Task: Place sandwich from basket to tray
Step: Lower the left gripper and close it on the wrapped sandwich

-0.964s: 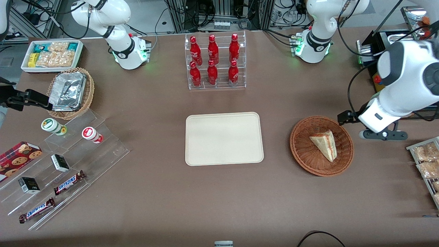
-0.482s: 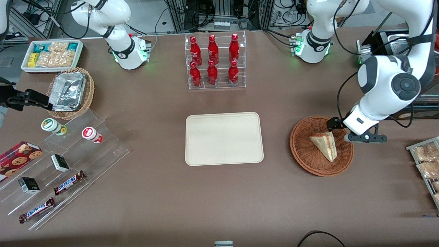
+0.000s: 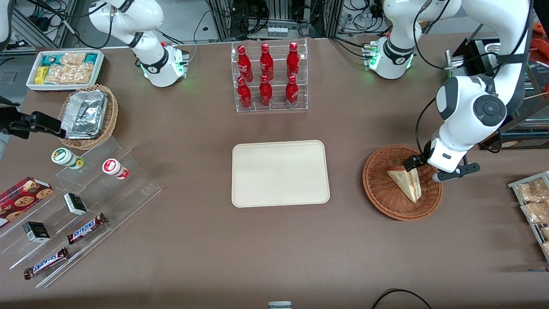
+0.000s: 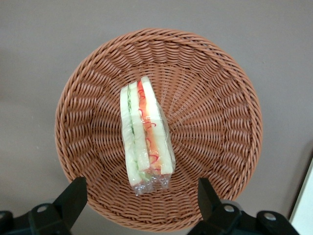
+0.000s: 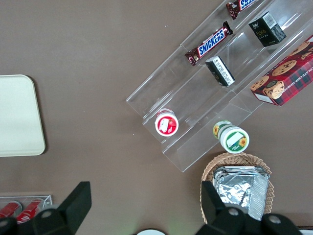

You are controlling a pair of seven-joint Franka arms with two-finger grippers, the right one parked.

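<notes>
The sandwich (image 3: 405,182), a wrapped white wedge with red and green filling, lies in the reddish-brown wicker basket (image 3: 377,197) toward the working arm's end of the table. The cream tray (image 3: 280,173) lies flat beside the basket, nearer the table's middle, with nothing on it. My left gripper (image 3: 432,168) hovers above the basket, over the sandwich's wide end. In the left wrist view the gripper (image 4: 141,203) is open and empty. Its black fingertips (image 4: 73,198) stand wide apart, either side of the sandwich's (image 4: 144,132) end, above the basket (image 4: 215,98).
A clear rack of red bottles (image 3: 270,77) stands farther from the camera than the tray. A rack of bagged snacks (image 3: 532,206) sits at the working arm's edge. A stepped acrylic display (image 3: 85,201), a tan basket of foil trays (image 3: 88,116) and a white bin (image 3: 64,68) lie toward the parked arm's end.
My left arm has come down. The gripper has moved lower above the basket, over the sandwich. The sandwich has not moved.
</notes>
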